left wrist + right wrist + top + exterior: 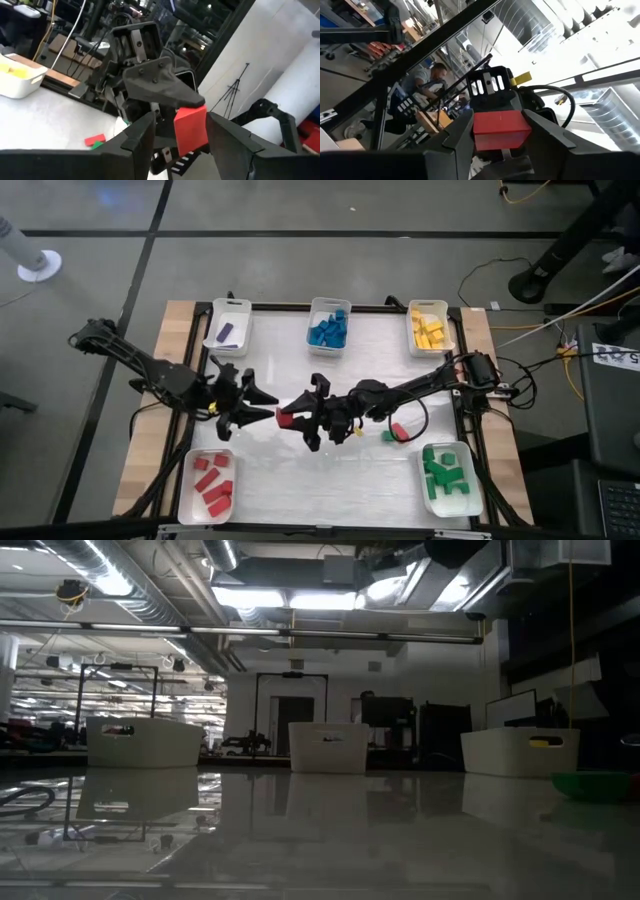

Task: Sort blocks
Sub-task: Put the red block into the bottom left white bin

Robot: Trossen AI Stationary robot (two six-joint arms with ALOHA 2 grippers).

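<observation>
My right gripper (296, 420) reaches in from the table's right and is shut on a red block (284, 420) above the table's middle. My left gripper (268, 406) faces it from the left, open. In the left wrist view its two fingers stand on either side of the red block (191, 127), with a gap showing on one side. A red and a green block (397, 432) lie loose on the white tabletop to the right. The low view shows neither gripper. My right gripper pinches the red block between its two fingers, by two opposite sides (476, 131). The fingers come about level from the table's right, tipped a little upward. The block is lifted clear of the table and juts out past the fingertips toward my left gripper.
White trays line the far edge: one with a purple block (229, 327), one with blue blocks (329, 327), one with yellow blocks (429, 328). At the near edge stand a tray of red blocks (210, 485) and a tray of green blocks (450, 478). A person shows beyond the table (427, 80).
</observation>
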